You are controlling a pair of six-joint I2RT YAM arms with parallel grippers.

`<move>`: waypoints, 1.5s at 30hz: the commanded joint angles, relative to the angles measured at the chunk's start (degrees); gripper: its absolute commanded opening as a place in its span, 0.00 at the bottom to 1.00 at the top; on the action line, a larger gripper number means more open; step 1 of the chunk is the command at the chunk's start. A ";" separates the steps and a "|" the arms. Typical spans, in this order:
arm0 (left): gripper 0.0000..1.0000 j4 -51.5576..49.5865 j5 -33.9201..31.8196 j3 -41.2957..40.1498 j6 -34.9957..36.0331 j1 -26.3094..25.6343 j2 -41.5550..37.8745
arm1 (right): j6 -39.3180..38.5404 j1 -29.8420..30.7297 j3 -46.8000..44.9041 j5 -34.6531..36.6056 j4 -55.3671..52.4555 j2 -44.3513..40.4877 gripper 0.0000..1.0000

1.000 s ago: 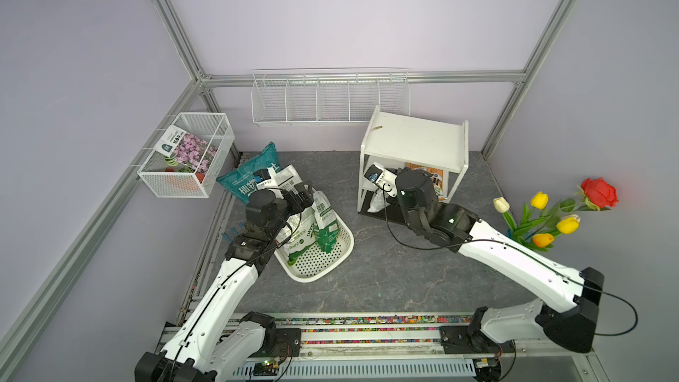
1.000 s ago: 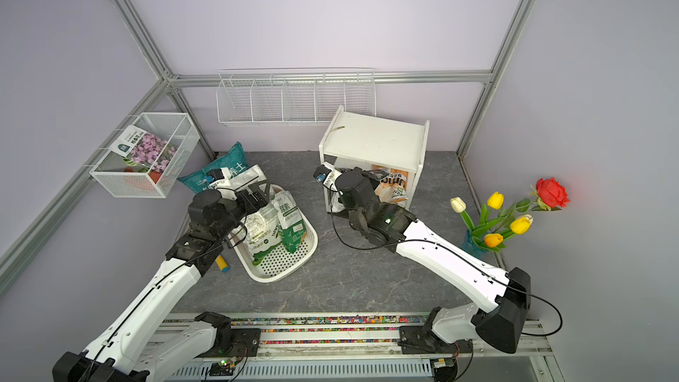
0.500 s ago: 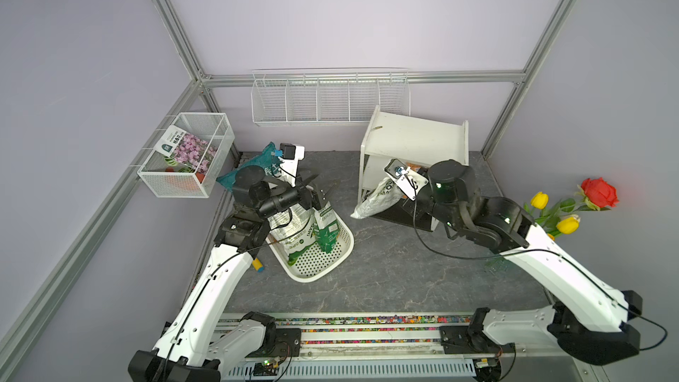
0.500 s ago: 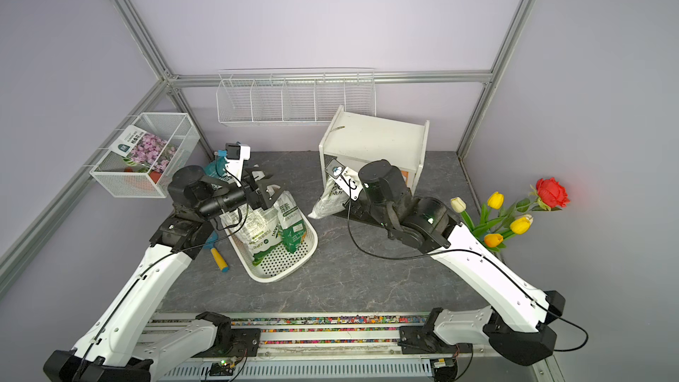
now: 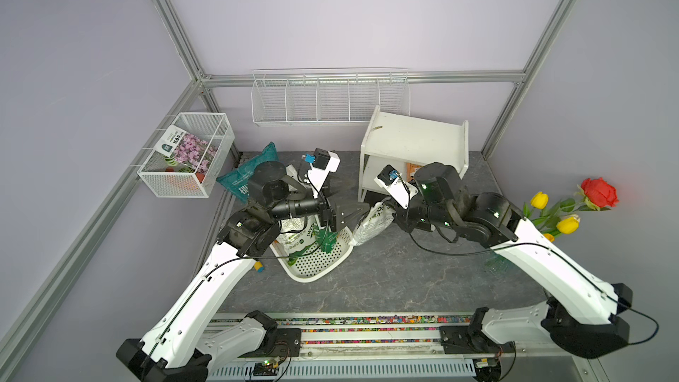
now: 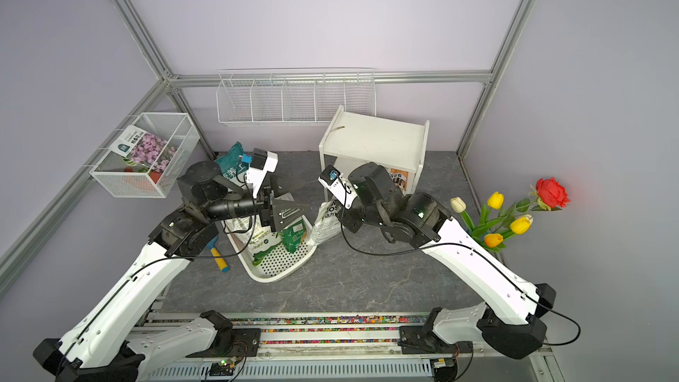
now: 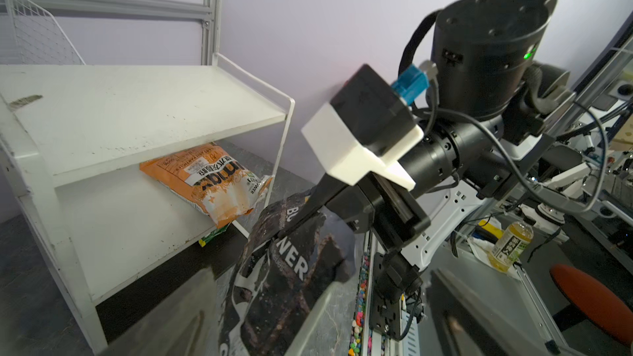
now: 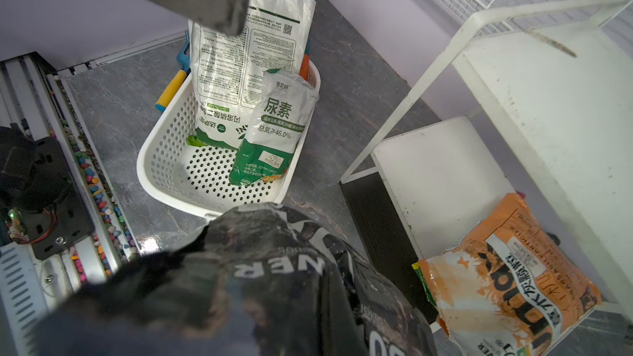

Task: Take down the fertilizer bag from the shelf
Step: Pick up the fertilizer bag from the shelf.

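Note:
The fertilizer bag (image 5: 371, 226) (image 6: 327, 222), dark-printed on one face and white on the other, hangs off the shelf between the shelf and the basket. My right gripper (image 5: 391, 207) (image 7: 305, 215) is shut on its top edge; the bag (image 8: 291, 285) covers the jaws in the right wrist view. The white shelf (image 5: 415, 137) (image 6: 374, 137) stands behind it. My left gripper (image 5: 356, 207) (image 6: 306, 198) is open and points at the bag's side. In the left wrist view the bag (image 7: 291, 268) hangs between the spread fingers (image 7: 462, 313). Contact cannot be told.
An orange bag (image 7: 205, 179) (image 8: 507, 275) lies on the shelf's lower board. A white perforated basket (image 5: 312, 270) holds two green-and-white bags (image 8: 270, 131). A teal bag (image 5: 246, 174), a mesh box basket (image 5: 183, 156), a wire wall rack (image 5: 330, 97) and flowers (image 5: 569, 211) stand around.
My right gripper has drawn the bag out of the shelf and carried it left toward the basket. My left arm has lifted off the basket and swung its open gripper toward the bag.

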 commanded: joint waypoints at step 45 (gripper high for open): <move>0.00 3.83 -25.10 -9.39 -3.85 4.49 -10.75 | 4.36 -0.06 -5.83 3.89 12.91 -5.78 0.72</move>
